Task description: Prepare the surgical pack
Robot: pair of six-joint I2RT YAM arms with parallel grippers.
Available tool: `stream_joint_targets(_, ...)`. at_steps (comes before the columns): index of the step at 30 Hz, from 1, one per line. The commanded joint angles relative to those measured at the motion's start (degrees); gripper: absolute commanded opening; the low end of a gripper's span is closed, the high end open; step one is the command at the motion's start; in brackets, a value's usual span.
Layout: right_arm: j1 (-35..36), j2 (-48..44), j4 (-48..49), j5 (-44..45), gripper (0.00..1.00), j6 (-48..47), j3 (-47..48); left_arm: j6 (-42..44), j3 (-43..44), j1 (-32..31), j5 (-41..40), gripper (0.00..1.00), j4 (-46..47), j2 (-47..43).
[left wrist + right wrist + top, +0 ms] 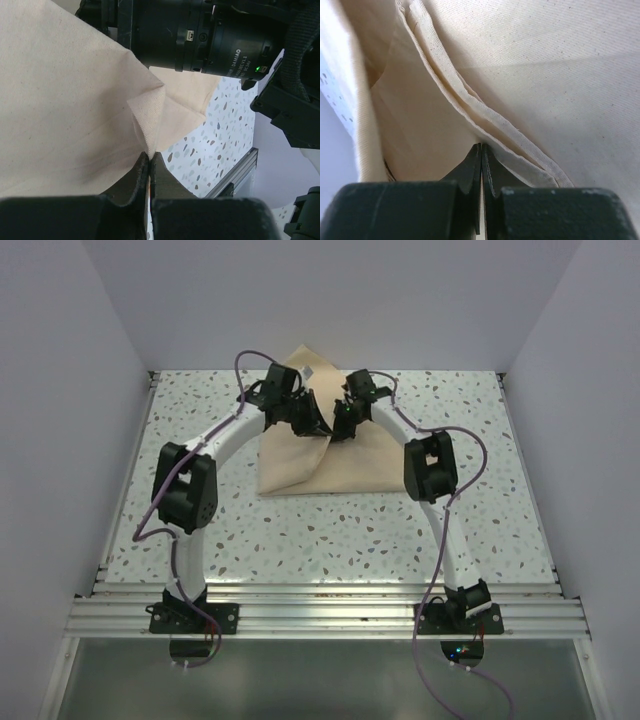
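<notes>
- My left gripper (149, 161) has its jaws pressed together on a folded corner of the fabric sheet (355, 465); in the left wrist view the cloth runs right into the fingertips.
- My right gripper (481, 156) is likewise closed, and the sheet's stitched hem appears to be pinched between its tips.
- The two grippers sit close together above the far middle of the table (300, 535), holding a raised ridge of cloth between them.
- The rest of the sheet hangs and spreads from there toward the arm bases. Its near edge lies flat across the table, running left to right.
- Both arms are about equally near the cloth. I judge that the next move turns on carrying the held edge across the lower layer, so the left must let go and stay about there while the right moves away to the right.
- I see no instruments or gauze; if they are here, the cloth hides them.
- The surface is speckled terrazzo, level and pale, with bare margin around the sheet.
- Plain walls (60, 390) close in on both sides and the back, so wide swings look tight.
</notes>
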Motion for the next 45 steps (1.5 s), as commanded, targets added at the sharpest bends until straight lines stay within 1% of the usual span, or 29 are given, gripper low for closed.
stream_joint_targets(1, -1.43, 1.77, -2.92, -0.86, 0.0, -0.16, -2.99, 0.01, 3.37, -0.38, 0.57, 0.0, 0.58, 1.2)
stream_joint_targets(6, -4.06, -2.78, 0.24, -4.56, 0.0, 2.29, -5.45, 0.89, 1.61, -0.47, 0.48, 0.0, 0.4, 2.08)
stream_joint_targets(8, -5.12, -4.37, 2.62, -5.0, 0.0, 3.35, -6.95, 1.07, 1.17, -0.47, 0.92, 0.0, 0.57, 2.78)
stream_joint_targets(10, -6.61, -5.87, 3.41, -4.74, 0.0, 3.71, -6.17, 1.07, 0.73, -0.47, 1.62, 0.0, 1.01, 3.13)
stream_joint_targets(15, -7.76, -3.68, -0.45, -5.6, 0.0, 1.43, -0.72, 1.07, 1.96, -0.82, 1.89, 0.0, 1.28, 3.57)
stream_joint_targets(19, -7.41, -3.59, 1.83, -7.9, 0.0, 1.6, -4.04, 1.07, 2.66, -0.91, 2.24, 0.0, 1.01, 4.27)
stream_joint_targets(22, -7.24, -4.29, 3.67, -7.99, 0.0, 1.33, -6.59, 1.07, 2.84, -1.26, 2.59, 0.0, 0.84, 4.98)
stream_joint_targets(26, -7.32, -4.99, 2.63, -6.15, 0.0, 0.55, -6.6, 1.07, 2.75, -1.61, 3.21, 0.01, 0.92, 6.73)
stream_joint_targets(29, -7.76, -5.96, 2.63, -5.35, 0.0, 0.11, -6.43, 1.15, 2.75, -1.96, 5.4, 0.07, 2.42, 8.58)
stream_joint_targets(30, -8.11, -6.31, 2.63, -5.18, 0.0, 0.1, -6.34, 1.33, 2.4, -1.96, 6.89, 0.13, 3.12, 8.93)
stream_joint_targets(32, -8.81, -6.93, 2.19, -4.65, 0.0, -0.33, -6.34, 1.5, 2.22, -1.96, 7.87, 0.23, 5.32, 9.37)
stream_joint_targets(33, -9.69, -7.71, 1.84, -4.56, 0.0, -0.6, -6.43, 1.59, 2.4, -1.88, 9.0, 0.33, 6.02, 9.37)
stream_joint_targets(34, -10.13, -8.16, 1.14, -4.47, 0.0, -0.86, -6.34, 1.77, 2.49, -1.88, 9.36, 0.38, 7.76, 9.11)
stream_joint_targets(35, -11.09, -8.94, 0.61, -4.39, 0.0, -1.47, -6.34, 2.47, 3.27, -1.88, 9.45, 0.46, 8.04, 9.02)
stream_joint_targets(38, -12.07, -10.53, -2.55, -3.25, 0.0, -4.27, -5.82, 4.22, 5.64, -1.26, 9.54, 0.54, 8.13, 8.15)
stream_joint_targets(41, -12.07, -13.34, -4.75, -2.71, 0.0, -6.05, -6.34, 6.24, 6.18, 0.14, 8.06, 0.54, 6.47, 5.08)
stream_joint_targets(42, -11.98, -14.39, -4.58, -3.41, 0.0, -6.05, -8.17, 6.86, 5.57, 0.76, 7.35, 0.54, 5.42, 2.19)
stream_joint_targets(44, -11.02, -17.99, -3.53, -4.47, 0.0, -6.05, -10.64, 8.18, 0.4, 2.68, 5.94, 0.51, 4.53, -1.42)
stream_joint_targets(45, -10.32, -19.14, -2.57, -6.04, 0.0, -6.22, -12.82, 8.36, -2.23, 3.39, 6.28, 0.49, 4.53, -5.18)
